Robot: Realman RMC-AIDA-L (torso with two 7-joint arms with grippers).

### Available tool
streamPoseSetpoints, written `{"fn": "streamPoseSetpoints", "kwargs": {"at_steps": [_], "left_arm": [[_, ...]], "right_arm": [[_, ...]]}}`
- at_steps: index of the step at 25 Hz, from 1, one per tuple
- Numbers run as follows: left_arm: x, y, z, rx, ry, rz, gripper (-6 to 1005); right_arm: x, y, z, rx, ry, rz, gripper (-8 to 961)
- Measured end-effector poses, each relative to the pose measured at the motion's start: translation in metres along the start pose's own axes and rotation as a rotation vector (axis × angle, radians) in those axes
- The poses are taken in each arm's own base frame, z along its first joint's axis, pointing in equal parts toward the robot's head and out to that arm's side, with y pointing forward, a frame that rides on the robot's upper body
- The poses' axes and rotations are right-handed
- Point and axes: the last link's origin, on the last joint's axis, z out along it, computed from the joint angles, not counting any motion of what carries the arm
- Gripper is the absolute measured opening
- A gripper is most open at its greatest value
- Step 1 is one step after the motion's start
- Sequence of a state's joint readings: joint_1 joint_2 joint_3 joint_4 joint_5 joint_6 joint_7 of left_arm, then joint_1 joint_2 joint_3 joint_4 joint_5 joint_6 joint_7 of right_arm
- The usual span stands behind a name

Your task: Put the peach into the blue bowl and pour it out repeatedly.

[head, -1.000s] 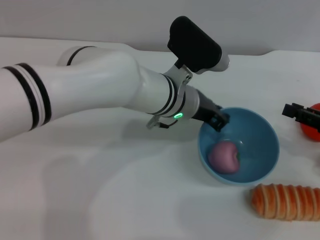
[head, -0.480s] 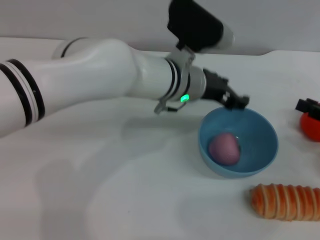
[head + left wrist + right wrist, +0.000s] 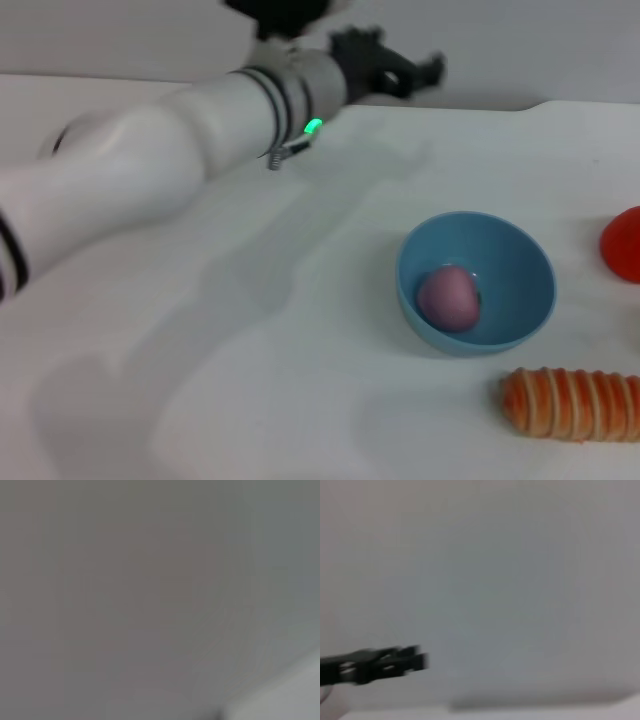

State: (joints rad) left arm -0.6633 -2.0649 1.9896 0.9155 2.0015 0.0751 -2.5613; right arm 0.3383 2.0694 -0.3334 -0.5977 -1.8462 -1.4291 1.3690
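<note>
Peach sits inside the blue bowl, resting on the bowl's floor toward the robot's-left inner wall. Bowl stands upright on the white desk, toward the right half of the head view.

Left end effector is up high at the far edge of the desk, well apart from the bowl and off to its far left, w/ nothing in its grip. It's blurred, so can't tell how far its fingers are parted. A green light glows on the wrist just behind it. Left arm runs diagonally from the near left of the head view up to that point.

Left wrist view shows only a grey blank surface, nothing of the task's things.

Right end effector: not seen in the head view. Right wrist view shows a dark end effector farther off against a pale wall (blurred, prob. the other arm's, can't say for sure).

Also on the desk: a bright red round object at the right edge, near the bowl but not touching; an orange-and-white striped roll lying near the bowl's front-right, apart from it.
</note>
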Motion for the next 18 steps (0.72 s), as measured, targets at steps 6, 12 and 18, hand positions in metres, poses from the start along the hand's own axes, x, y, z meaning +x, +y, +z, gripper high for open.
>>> {"fn": "streamPoseSetpoints", "kwargs": {"at_steps": [6,12,18], "left_arm": [[-0.023,-0.024,-0.03,0.224,0.235,-0.066,815],[-0.063,-0.015,-0.053,0.275,0.361,0.011,815],[-0.084,-0.002,-0.065,0.237,0.383,0.061,814]], "right_arm": [[0.013,-0.014,-0.017,0.244,-0.261,-0.136,680],[0.031,-0.012,-0.029,0.467,-0.398,-0.243,680],[0.049,-0.003,-0.032,0.7,-0.47,-0.255,680]]}}
